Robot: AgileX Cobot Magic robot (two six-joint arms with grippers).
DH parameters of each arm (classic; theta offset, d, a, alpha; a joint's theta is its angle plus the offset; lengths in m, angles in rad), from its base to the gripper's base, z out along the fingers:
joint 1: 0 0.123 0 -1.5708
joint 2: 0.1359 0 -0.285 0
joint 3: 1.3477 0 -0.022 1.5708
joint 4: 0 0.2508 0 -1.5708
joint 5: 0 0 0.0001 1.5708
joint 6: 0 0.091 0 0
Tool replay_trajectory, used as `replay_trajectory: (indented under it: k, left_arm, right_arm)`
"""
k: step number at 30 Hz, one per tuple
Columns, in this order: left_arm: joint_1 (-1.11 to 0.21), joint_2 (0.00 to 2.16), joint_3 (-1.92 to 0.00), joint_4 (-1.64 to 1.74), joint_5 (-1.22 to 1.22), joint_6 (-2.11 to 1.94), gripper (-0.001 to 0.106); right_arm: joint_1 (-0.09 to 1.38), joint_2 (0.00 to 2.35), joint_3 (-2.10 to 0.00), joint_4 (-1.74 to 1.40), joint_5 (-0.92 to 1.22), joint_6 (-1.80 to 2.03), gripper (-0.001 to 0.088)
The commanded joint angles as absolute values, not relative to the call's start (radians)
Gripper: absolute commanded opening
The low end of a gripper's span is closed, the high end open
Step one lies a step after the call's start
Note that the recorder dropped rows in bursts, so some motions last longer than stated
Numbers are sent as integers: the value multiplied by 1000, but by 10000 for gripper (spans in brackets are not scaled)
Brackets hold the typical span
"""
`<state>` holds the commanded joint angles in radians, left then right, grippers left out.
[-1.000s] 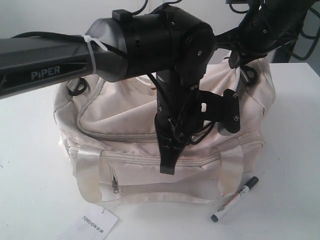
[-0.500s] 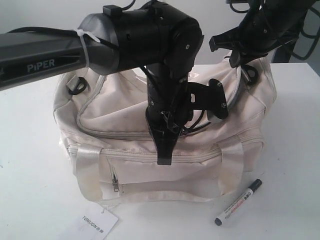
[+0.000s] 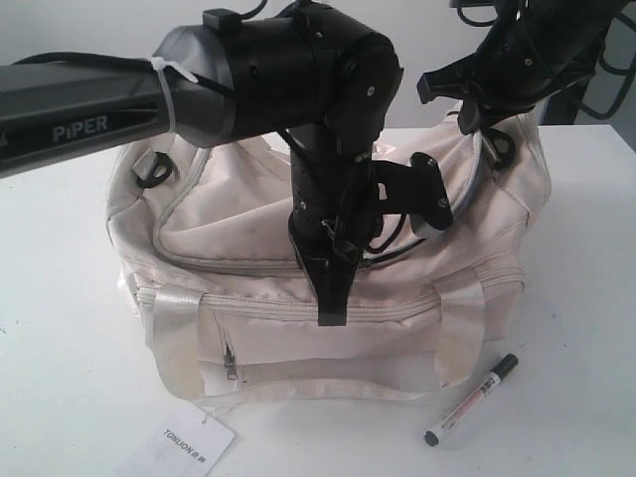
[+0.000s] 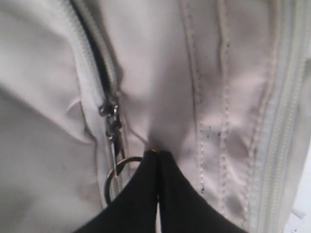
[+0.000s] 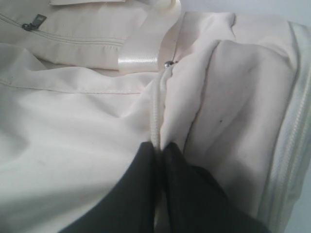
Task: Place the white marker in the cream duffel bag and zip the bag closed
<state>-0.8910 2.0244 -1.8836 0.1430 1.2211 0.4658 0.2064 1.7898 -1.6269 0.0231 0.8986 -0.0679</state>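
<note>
The cream duffel bag point(image 3: 229, 229) sits mid-table. The white marker point(image 3: 470, 398) lies on the table in front of the bag's right corner, outside it. My left gripper point(image 3: 332, 316) points sideways at the bag's front, shut point(image 4: 156, 153) with the zipper pull's metal ring point(image 4: 112, 177) running into its tips. Beyond the slider point(image 4: 111, 116) a dark gap shows between the zipper teeth. My right gripper point(image 5: 159, 145) is shut on the bag's zipper edge at its far right end point(image 3: 475, 124); its tips are visible in the exterior view.
A white paper tag point(image 3: 189, 442) lies on the table at the bag's front left. A front pocket zipper point(image 3: 231, 366) and satin straps point(image 3: 462, 333) cross the bag's front. A black D-ring point(image 3: 151, 171) sits at the left end. Cables hang at the back right.
My left arm has barely moved. The marker has barely moved.
</note>
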Motion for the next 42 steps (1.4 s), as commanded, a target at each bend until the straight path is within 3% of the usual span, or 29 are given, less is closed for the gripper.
replay_trajectory:
  k: [25, 28, 33, 38, 42]
  left_arm:
    - [-869, 1881, -1848, 44, 1221, 470, 0]
    - [-869, 1862, -1848, 42, 1221, 470, 0]
    - [-869, 1845, -1848, 34, 1221, 470, 0]
    - [-869, 1826, -1848, 28, 1221, 467, 0]
    - [-869, 1802, -1848, 0, 1219, 466, 0]
  right_arm:
    - [206, 1790, -1627, 27, 927, -14, 2]
    - [206, 1790, -1627, 27, 935, 13, 59]
    - [206, 1790, -1627, 32, 976, 45, 243]
    - [206, 1781, -1627, 52, 1019, 125, 370]
    - [206, 1722, -1627, 52, 1039, 161, 373]
